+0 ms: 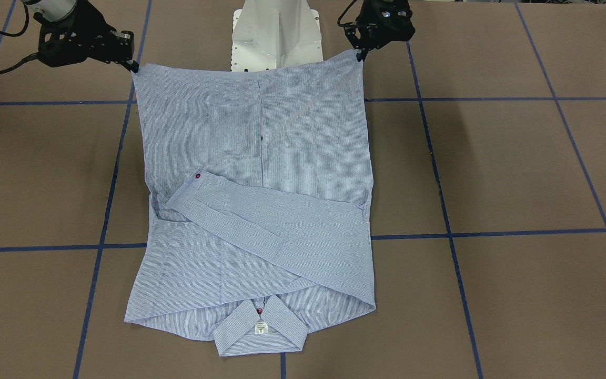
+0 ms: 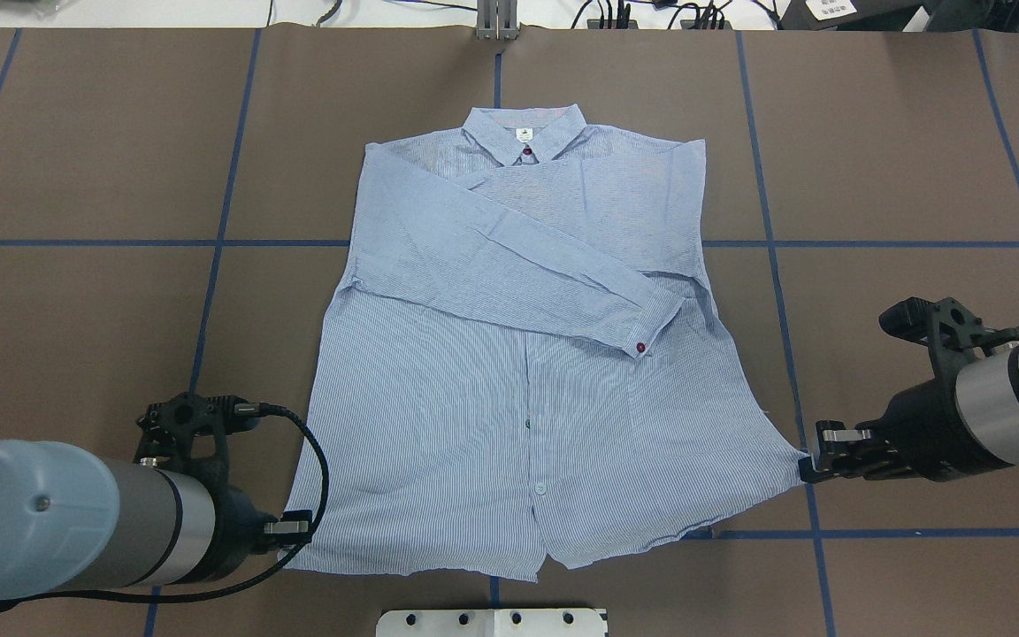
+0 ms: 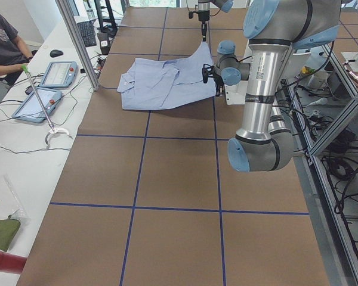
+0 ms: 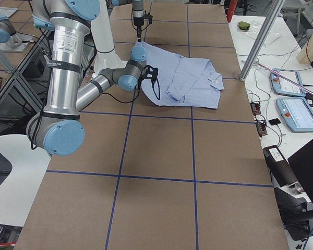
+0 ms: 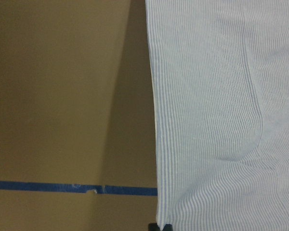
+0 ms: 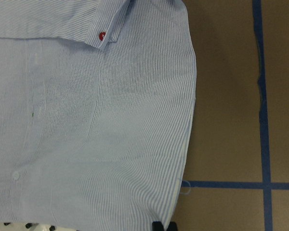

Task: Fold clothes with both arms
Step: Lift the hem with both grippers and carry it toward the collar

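The light blue striped shirt (image 2: 509, 398) lies front up on the brown table, with its collar (image 2: 523, 133) at the far side and its sleeves folded across the chest. One cuff with a red button (image 2: 642, 347) lies on top. My left gripper (image 2: 297, 528) is shut on the hem corner nearest it. My right gripper (image 2: 806, 466) is shut on the other hem corner. In the front-facing view the hem of the shirt (image 1: 261, 158) is stretched between the left gripper (image 1: 360, 52) and the right gripper (image 1: 133, 66), raised off the table. Both wrist views show striped cloth (image 5: 221, 120) (image 6: 96, 134) running down to the fingers.
The white pedestal base (image 2: 492, 622) stands at the table's near edge, partly behind the raised hem (image 1: 276, 31). Blue tape lines (image 2: 209, 241) grid the table. A side table with tablets (image 3: 45, 89), a metal post (image 3: 77, 44) and a seated person (image 3: 3, 42) lies beyond the far edge.
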`<state>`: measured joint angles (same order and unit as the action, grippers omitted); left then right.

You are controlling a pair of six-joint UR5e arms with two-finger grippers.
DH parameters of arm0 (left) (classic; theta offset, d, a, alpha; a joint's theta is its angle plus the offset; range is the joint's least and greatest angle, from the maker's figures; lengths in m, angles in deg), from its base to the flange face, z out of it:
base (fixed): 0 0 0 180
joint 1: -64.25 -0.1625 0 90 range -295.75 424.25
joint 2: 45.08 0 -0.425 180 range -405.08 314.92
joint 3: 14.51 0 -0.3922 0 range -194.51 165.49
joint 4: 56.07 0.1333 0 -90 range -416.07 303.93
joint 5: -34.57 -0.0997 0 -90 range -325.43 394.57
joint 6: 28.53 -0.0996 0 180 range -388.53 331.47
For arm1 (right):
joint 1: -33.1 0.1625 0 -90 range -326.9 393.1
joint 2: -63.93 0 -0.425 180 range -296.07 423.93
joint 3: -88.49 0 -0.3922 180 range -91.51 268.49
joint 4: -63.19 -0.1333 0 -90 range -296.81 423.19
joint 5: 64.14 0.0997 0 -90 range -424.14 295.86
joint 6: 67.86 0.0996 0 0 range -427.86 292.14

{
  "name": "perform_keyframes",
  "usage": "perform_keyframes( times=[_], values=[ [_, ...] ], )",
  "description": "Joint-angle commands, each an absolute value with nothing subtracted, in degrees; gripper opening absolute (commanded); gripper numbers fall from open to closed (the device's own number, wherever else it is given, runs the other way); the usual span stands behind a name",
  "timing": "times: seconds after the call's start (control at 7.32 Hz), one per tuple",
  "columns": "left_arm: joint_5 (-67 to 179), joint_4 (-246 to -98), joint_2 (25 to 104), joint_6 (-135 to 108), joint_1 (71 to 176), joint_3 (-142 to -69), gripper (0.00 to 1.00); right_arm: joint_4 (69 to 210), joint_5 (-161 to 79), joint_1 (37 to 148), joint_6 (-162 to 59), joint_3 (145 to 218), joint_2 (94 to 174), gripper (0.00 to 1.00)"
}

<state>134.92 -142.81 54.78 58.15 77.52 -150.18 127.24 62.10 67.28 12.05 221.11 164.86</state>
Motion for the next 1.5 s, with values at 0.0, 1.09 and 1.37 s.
perform_keyframes(
  times=[0.0, 1.09, 1.37],
  values=[
    [136.69, -141.94, 53.27, 58.13, 77.43, -153.37, 0.00, 122.99, 66.61, 67.38, 12.12, 223.49, 167.98, 0.00],
    [141.27, -139.83, 55.29, 57.78, 76.19, -157.08, 0.00, 116.98, 75.08, 71.75, 12.03, 220.34, 168.17, 0.00],
    [141.18, -139.83, 57.04, 57.34, 81.17, -156.72, 0.00, 116.98, 75.96, 75.62, 12.03, 216.22, 163.96, 0.00]
  ],
)
